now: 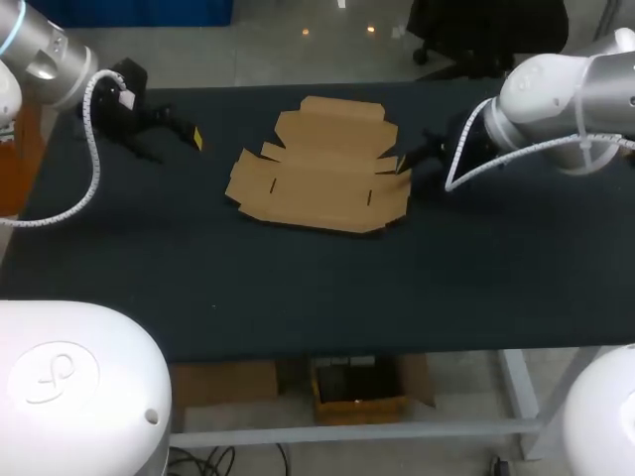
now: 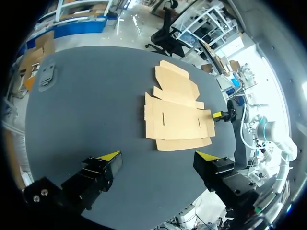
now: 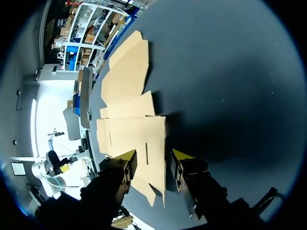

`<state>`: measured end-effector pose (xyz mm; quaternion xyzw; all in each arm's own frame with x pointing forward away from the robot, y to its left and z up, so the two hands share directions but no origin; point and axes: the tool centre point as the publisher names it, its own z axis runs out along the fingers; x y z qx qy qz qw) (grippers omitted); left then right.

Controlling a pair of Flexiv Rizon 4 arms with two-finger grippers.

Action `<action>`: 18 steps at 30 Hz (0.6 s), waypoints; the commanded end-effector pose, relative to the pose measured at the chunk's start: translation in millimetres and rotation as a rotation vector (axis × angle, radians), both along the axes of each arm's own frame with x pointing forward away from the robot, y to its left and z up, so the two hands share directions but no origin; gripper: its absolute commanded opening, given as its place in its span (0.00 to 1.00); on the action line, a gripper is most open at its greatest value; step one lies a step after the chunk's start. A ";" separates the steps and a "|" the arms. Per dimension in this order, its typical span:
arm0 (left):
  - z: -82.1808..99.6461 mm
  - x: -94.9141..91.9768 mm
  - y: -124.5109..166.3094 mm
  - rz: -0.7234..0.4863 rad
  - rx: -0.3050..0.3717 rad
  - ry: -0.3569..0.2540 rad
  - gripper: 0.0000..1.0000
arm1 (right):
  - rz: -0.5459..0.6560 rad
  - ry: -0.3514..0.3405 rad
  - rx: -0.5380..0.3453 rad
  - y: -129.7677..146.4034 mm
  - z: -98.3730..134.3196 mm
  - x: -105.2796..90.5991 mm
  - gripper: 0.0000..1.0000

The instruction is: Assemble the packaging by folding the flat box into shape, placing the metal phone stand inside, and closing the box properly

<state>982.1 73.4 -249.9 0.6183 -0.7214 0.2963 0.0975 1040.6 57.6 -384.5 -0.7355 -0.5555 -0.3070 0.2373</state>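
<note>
The flat box (image 1: 322, 169) lay unfolded near the middle of the dark table (image 1: 298, 288), closer to its far edge. Nothing rested on the cardboard. A flat grey item (image 2: 46, 76) sat at the table's edge, well apart from the box and too small to identify.

The right gripper (image 3: 153, 160) was at the box's right-hand edge with its jaws half open and closing. One finger (image 3: 125, 160) hung over the cardboard and the other (image 3: 183, 160) just beside it, gripping nothing. The left gripper (image 2: 157, 157) hung well apart from the box near the far left of the table, its jaws spread wide and empty.

In the head view the box's wider span ran left to right, slightly skewed, and its largest flap pointed towards the far edge. Smaller flaps stuck out at both ends.
</note>
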 end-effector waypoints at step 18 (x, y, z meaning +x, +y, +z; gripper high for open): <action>1.7 0.8 2.9 0.015 -0.002 0.017 1.00 | 0.071 0.000 0.039 4.3 -6.7 -4.4 0.00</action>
